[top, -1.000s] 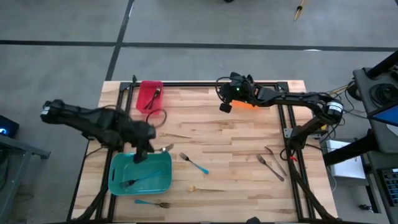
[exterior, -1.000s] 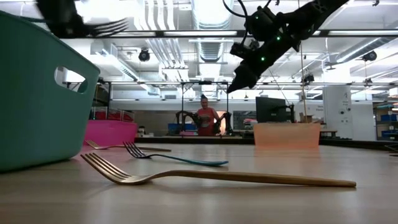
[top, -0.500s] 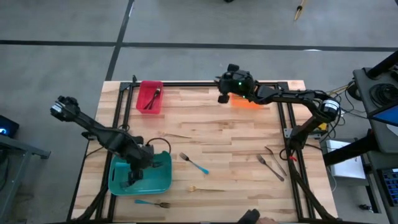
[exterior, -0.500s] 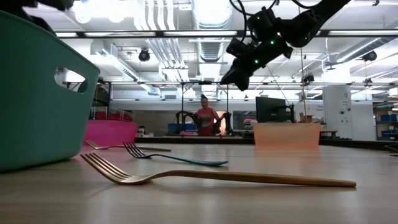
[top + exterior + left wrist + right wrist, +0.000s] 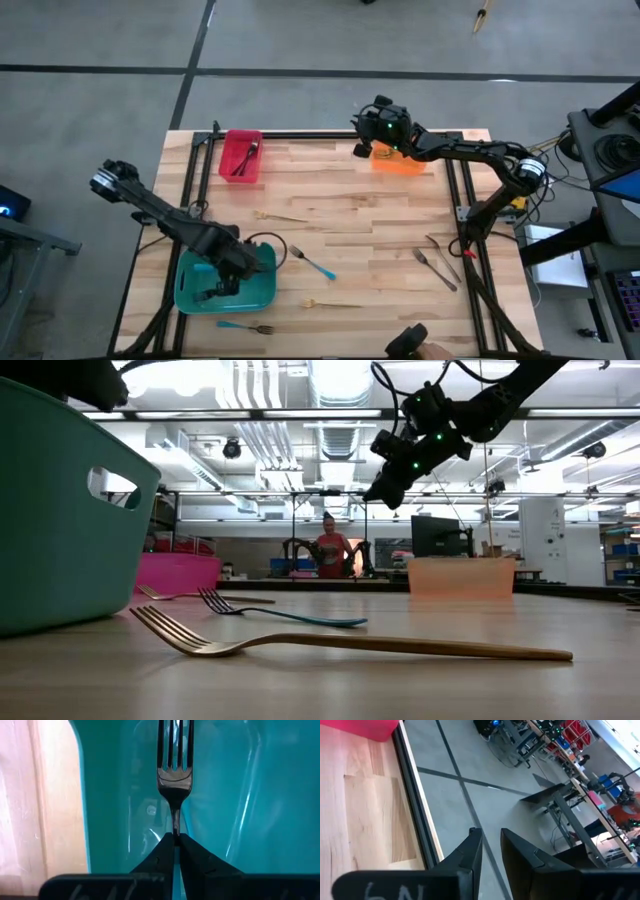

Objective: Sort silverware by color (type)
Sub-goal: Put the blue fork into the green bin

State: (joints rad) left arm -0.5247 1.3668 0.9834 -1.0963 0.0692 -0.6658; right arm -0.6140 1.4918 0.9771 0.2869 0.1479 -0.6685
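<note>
One fork [image 5: 174, 775] pinched at neck by left tool [image 5: 174, 839] over teal bin [image 5: 262, 285]: thin, stiff, light, slick metal; hold below tines. Right tool [image 5: 490, 840] slightly open, empty.

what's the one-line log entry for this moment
left gripper: shut on fork, inside teal bin | right gripper: open, empty, over table's far edge by orange bin

A teal bin [image 5: 190, 292] sits at the tabletop's [image 5: 360, 215] near-left, a red bin [image 5: 240, 155] far-left, an orange bin [image 5: 400, 163] far-right. A person [image 5: 329, 550] stands beyond.
</note>
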